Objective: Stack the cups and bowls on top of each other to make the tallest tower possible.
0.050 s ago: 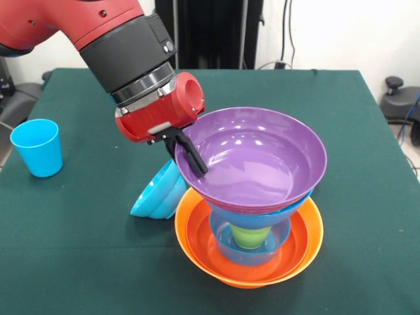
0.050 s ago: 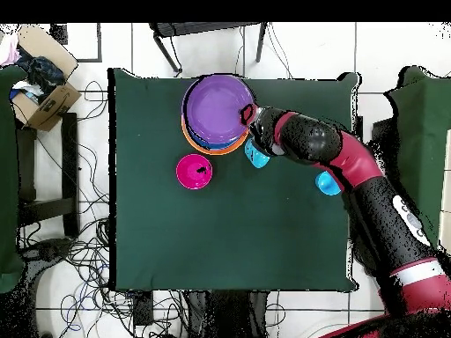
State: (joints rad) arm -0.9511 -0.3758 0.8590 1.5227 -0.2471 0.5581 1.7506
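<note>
Presently the claw (image 1: 187, 149) is closed on the near-left rim of the purple bowl (image 1: 252, 161), one dark finger visible inside the rim. That bowl sits tilted at the top of the tower (image 1: 252, 216): beneath it a blue bowl (image 1: 252, 244), standing on a lime green cup (image 1: 250, 237), all resting in a big orange bowl (image 1: 246, 266) on the table (image 1: 79, 256).

Judgement on the step: the purple bowl is being seated. It should be levelled and centred over the blue bowl before release, since it is wider than what carries it and leans toward the arm. Release should be slow and straight up, so the finger does not drag the rim sideways.

Loose pieces remain. Some nested blue bowls (image 1: 157, 191) lie on their side, touching the orange bowl's left edge. A light blue cup (image 1: 38, 147) stands upright, well apart near the table's edge. A pink bowl (image 2: 195, 171) stands upright on the table near the tower, seen only from overhead.

Surface: dark green cloth, flat, no creases noted. Room: pale tiled floor, cables strewn about, a cardboard box (image 2: 42, 92) on a side stand.
</note>
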